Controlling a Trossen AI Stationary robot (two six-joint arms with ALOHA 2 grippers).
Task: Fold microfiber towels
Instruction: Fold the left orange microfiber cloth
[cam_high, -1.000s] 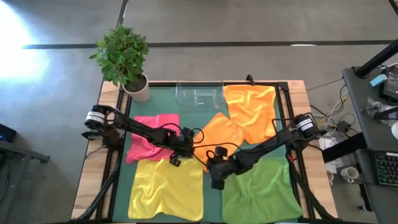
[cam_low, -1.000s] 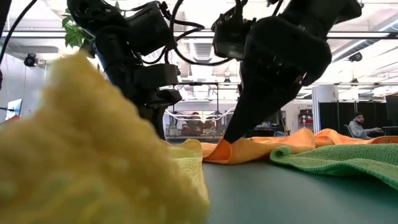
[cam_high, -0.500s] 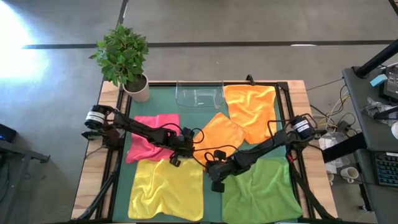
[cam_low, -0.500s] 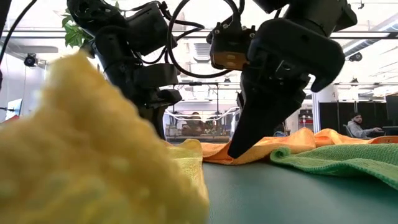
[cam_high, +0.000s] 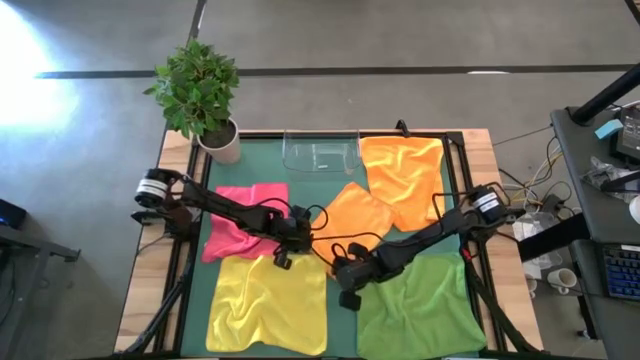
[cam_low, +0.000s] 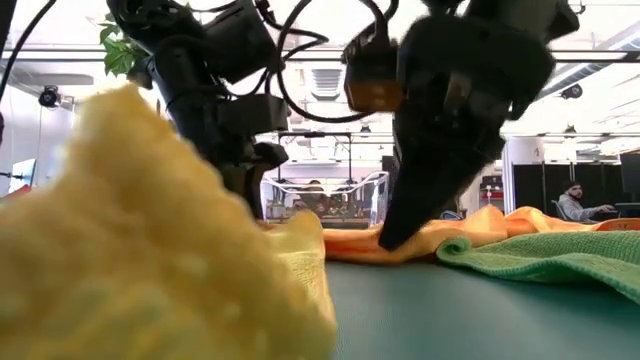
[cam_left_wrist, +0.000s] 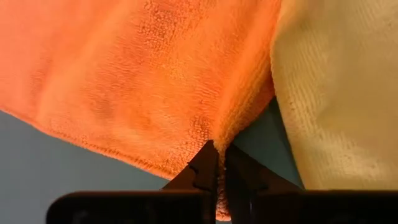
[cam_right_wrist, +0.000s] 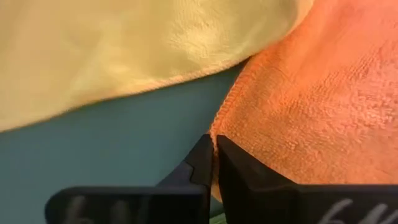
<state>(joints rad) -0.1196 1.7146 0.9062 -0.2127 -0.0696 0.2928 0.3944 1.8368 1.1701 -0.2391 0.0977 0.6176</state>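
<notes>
Beside plant (cam_high: 196, 88), clear tray (cam_high: 320, 153)

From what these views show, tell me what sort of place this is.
Probably a robotics lab or workshop in an open office. The table stands on a bare concrete floor, a desk with a keyboard and cables sits beside it, and a person works at a desk under ceiling lights beyond.

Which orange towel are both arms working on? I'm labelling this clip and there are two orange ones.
Start at the clear plastic tray at the far edge of the green mat. Just in front of it lies the smaller orange towel, turned like a diamond at the mat's centre. Unlike the larger orange towel lying flat by the far right corner, both end effectors, left and right, pinch its near edge.
</notes>
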